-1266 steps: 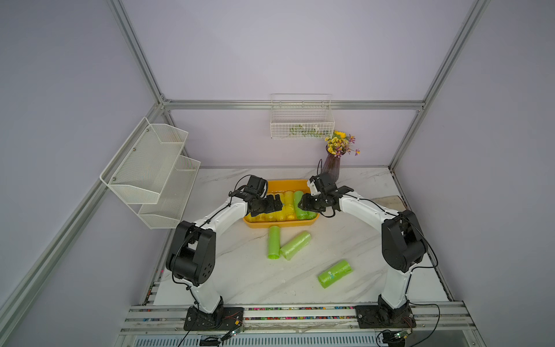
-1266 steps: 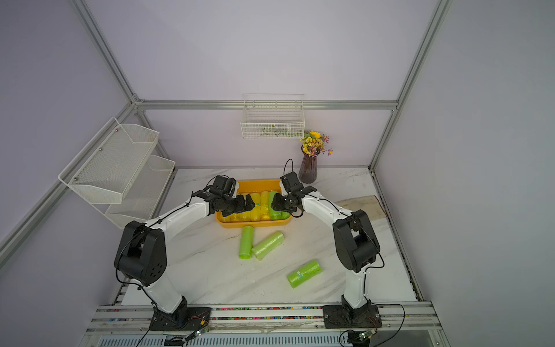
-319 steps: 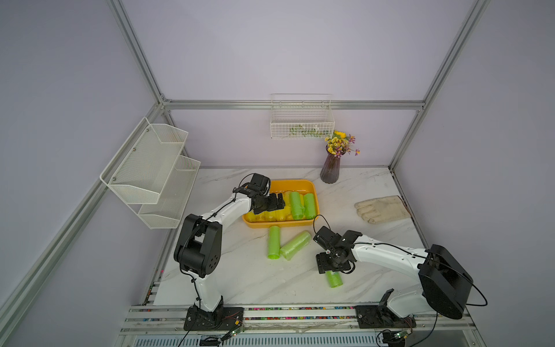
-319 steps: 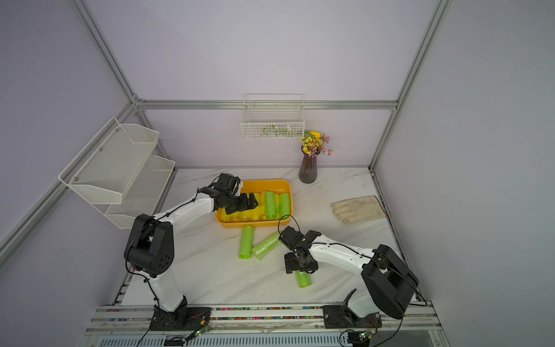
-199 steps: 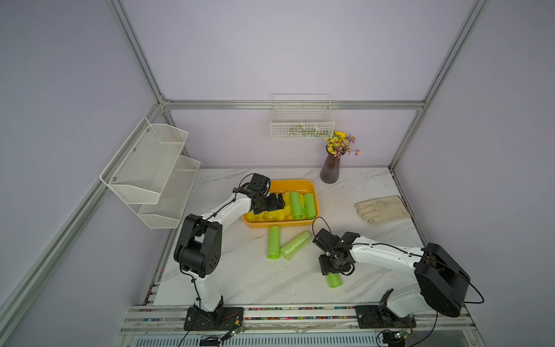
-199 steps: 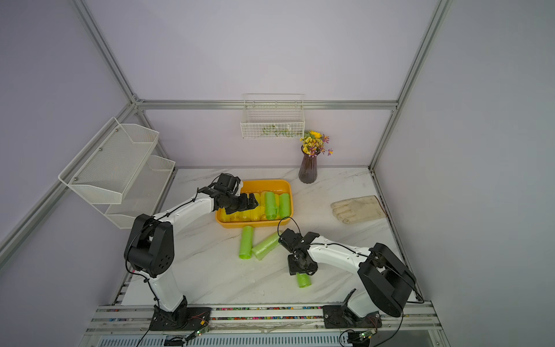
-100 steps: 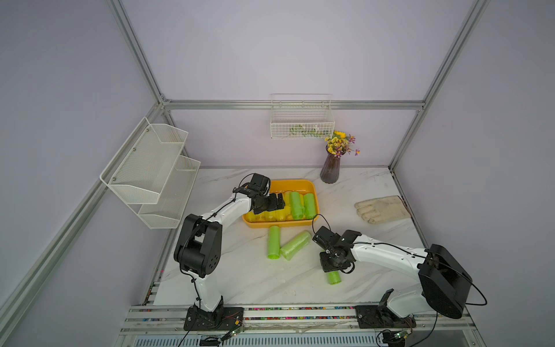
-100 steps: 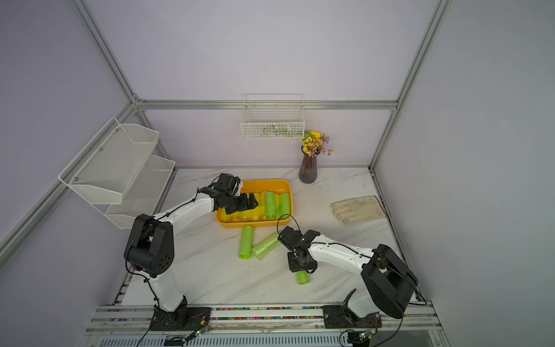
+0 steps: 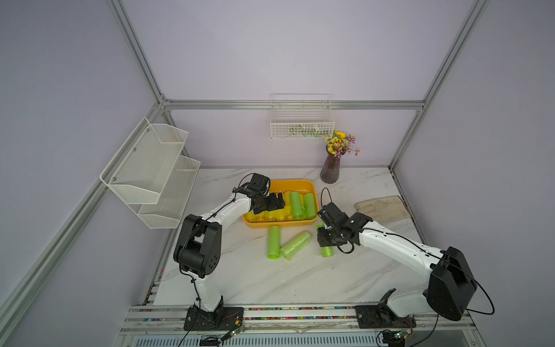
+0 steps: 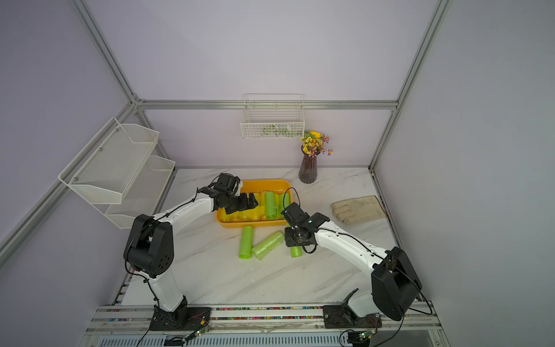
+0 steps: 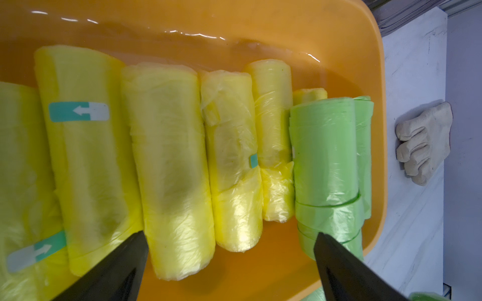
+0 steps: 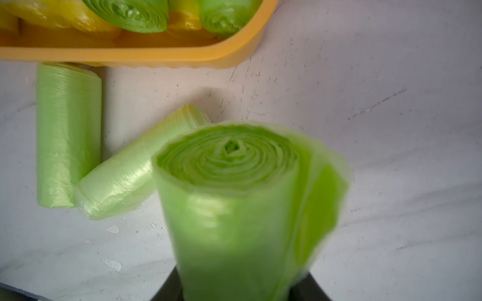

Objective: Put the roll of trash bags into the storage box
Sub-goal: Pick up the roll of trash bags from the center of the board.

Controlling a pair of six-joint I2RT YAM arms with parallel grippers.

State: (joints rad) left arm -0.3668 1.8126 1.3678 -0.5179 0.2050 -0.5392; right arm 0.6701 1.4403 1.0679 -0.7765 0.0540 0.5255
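Right pincer (image 9: 326, 241) is clamped tight on the green roll of trash bags (image 12: 234, 208). On the right wrist cam its spiral end faces the lens w/ black fingers either side at its base. In both top views that roll is outside the storage box (image 9: 300, 182), just off the box's near right corner, over the bench (image 9: 270, 279). I can't tell if it's clear of the surface.

Left pincer (image 11: 229, 233) hangs over the box interior, jaws wide apart, gripping nothing. Below it a row of yellow rolls (image 11: 167, 169) lies side by side on the box floor. Two green rolls (image 9: 301, 204) sit at the box's right end, resting partly on top of the yellow ones.

Two more green rolls are on the bench in front of the box: one (image 9: 273, 241) straight, its far end just beside the box's front wall, the other (image 9: 295, 245) angled, near ends touching.

A pale glove (image 9: 381, 207) lies flat, well to the right of the box. A vase w/ flowers (image 9: 329, 171) stands behind the box's right corner.
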